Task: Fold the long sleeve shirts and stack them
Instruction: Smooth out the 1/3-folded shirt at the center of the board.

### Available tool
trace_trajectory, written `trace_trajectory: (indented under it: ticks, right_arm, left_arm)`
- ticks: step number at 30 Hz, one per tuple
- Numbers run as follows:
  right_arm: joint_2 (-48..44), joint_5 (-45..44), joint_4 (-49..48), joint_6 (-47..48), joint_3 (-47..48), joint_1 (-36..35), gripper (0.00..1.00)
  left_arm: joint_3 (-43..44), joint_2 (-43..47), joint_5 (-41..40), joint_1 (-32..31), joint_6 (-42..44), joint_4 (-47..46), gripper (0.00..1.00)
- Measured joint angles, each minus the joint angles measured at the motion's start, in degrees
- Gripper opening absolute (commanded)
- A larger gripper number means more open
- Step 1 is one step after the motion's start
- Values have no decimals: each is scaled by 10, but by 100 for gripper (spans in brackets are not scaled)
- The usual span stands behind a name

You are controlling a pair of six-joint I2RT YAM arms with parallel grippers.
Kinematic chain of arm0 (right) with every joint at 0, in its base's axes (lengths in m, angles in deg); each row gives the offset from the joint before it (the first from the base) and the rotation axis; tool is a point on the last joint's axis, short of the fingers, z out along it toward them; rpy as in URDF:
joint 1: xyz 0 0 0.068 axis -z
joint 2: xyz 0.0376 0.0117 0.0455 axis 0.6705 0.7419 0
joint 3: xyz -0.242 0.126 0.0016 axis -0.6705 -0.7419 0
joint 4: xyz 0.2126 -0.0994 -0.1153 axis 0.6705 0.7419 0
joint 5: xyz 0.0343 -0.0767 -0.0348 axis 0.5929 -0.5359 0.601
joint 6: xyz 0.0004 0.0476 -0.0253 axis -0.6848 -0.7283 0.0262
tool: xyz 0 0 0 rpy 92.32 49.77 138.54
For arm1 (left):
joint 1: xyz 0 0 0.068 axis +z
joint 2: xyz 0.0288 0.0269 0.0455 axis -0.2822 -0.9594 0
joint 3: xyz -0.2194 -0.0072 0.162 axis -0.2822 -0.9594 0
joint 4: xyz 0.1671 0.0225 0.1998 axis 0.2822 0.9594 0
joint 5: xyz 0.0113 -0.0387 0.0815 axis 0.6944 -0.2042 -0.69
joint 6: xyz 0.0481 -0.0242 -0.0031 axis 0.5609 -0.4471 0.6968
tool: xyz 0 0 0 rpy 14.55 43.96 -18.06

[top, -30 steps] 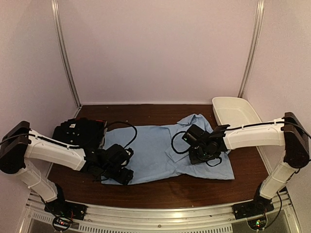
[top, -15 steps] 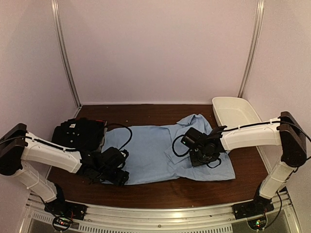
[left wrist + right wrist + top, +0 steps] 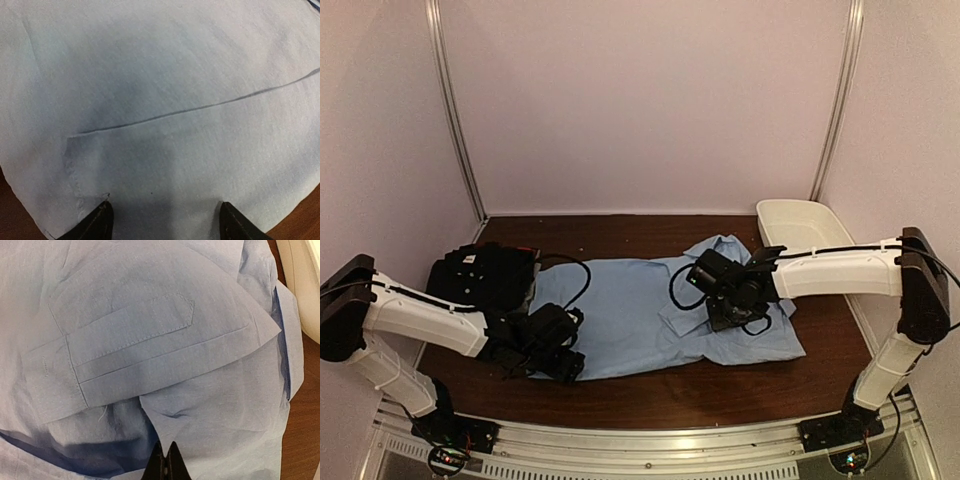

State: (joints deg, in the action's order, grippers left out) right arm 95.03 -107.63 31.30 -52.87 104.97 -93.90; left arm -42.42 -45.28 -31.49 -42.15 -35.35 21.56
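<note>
Blue shirt (image 3: 630,315) is mid-fold: right gripper (image 3: 165,461) closed on a fold of the cloth (image 3: 130,347), left gripper (image 3: 162,209) open; next I must pinch the hem (image 3: 75,187).

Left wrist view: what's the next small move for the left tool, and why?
Probably close the left tool on the light blue collared cloth shirt: its jaws stand open with the shirt's edge lying flat between them, and the right tool is shut near the sleeve cuff.
</note>
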Motion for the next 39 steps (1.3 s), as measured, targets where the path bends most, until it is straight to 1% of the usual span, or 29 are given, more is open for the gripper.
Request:
trace_trajectory:
  ticks: [6,11,15,19,22,25,29,32,36,39]
  right_arm:
    - [19,-28,34,12,35,-1,0]
    - [50,-50,54,25,57,-3,6]
    - [77,-65,67,32,58,-4,18]
    - [89,-74,77,33,54,-3,39]
    - [76,-75,78,32,34,-4,56]
    - [35,-66,74,24,-3,-4,64]
    - [-48,-52,65,4,-54,-4,67]
    - [-107,-43,63,-14,-89,2,65]
    - [-162,-20,48,-28,-150,43,65]
    - [-200,2,40,-30,-201,83,67]
  left_arm:
    - [0,4,-6,0,-7,12,74]
    - [0,12,-16,0,-14,35,74]
    - [0,15,-22,0,-17,45,74]
    - [1,15,-23,0,-21,47,74]
    - [3,15,-26,0,-22,51,74]
    - [6,12,-27,0,-22,55,74]
    - [13,5,-26,0,-21,56,74]
    - [17,1,-26,0,-20,56,74]
    - [19,-1,-26,0,-18,56,75]
    - [19,0,-26,0,-18,56,74]
